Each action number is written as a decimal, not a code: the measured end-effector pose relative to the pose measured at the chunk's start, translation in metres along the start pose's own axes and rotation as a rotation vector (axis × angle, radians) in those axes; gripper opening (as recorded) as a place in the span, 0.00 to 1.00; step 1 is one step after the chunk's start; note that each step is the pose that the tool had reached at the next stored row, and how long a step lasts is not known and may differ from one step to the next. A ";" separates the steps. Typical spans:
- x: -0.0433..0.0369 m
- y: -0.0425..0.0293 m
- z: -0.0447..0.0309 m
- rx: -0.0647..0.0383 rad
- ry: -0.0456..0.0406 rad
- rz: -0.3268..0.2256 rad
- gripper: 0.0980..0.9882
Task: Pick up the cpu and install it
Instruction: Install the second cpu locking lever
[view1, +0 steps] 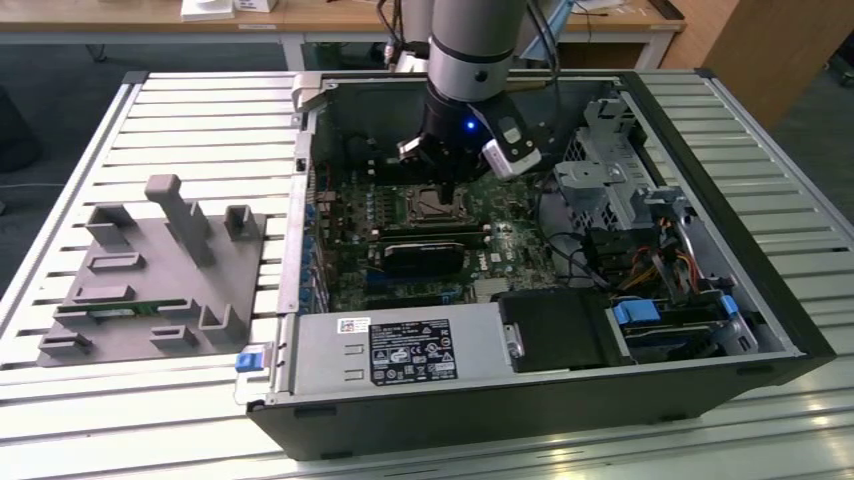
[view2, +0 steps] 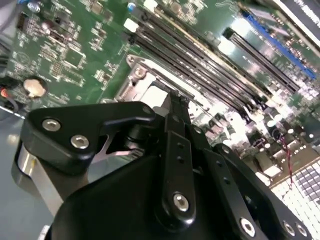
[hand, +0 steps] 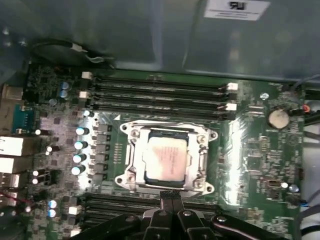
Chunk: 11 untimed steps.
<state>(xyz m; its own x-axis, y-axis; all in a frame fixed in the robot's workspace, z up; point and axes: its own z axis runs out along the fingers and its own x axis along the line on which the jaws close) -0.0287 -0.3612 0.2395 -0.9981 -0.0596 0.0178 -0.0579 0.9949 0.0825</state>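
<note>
Pincer (hand: 170, 199) fingers, black and slim, sit pressed together with nothing between them, as we see in both wrist views; in the first wrist view their tips hover just beside the edge of the silver metal socket frame (hand: 167, 155). We find the cpu (hand: 166, 159), a small flat square chip with a shiny pale metal top, lying flat inside that frame on the green motherboard (hand: 260, 150), apart from the fingertips. Long black memory slots (hand: 160, 92) run in parallel rows on the far side of the frame from the pincer, and a round silver coin battery (hand: 276, 118) sits further off on the board.

In the exterior view, we see the grey robot arm (view1: 470, 40) reaching down into the open black computer case (view1: 534, 260), its pincer (view1: 447, 180) poised over the socket (view1: 434, 205) near the case's centre. From the socket, a grey moulded parts tray (view1: 147, 270) lies at about nine o'clock on the slatted metal worktop (view1: 80, 420), close beside the case. The silver power supply box (view1: 387, 350) sits at about six o'clock.
</note>
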 end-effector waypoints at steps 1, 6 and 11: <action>0.0004 -0.0001 0.0002 0.000 -0.0001 0.000 0.01; 0.0007 -0.0043 0.0005 0.000 0.0003 0.013 0.01; 0.0021 -0.0069 0.0009 0.000 0.0000 0.014 0.01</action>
<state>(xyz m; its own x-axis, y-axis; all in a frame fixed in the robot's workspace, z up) -0.0304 -0.3681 0.2380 -0.9988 -0.0455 0.0191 -0.0438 0.9956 0.0827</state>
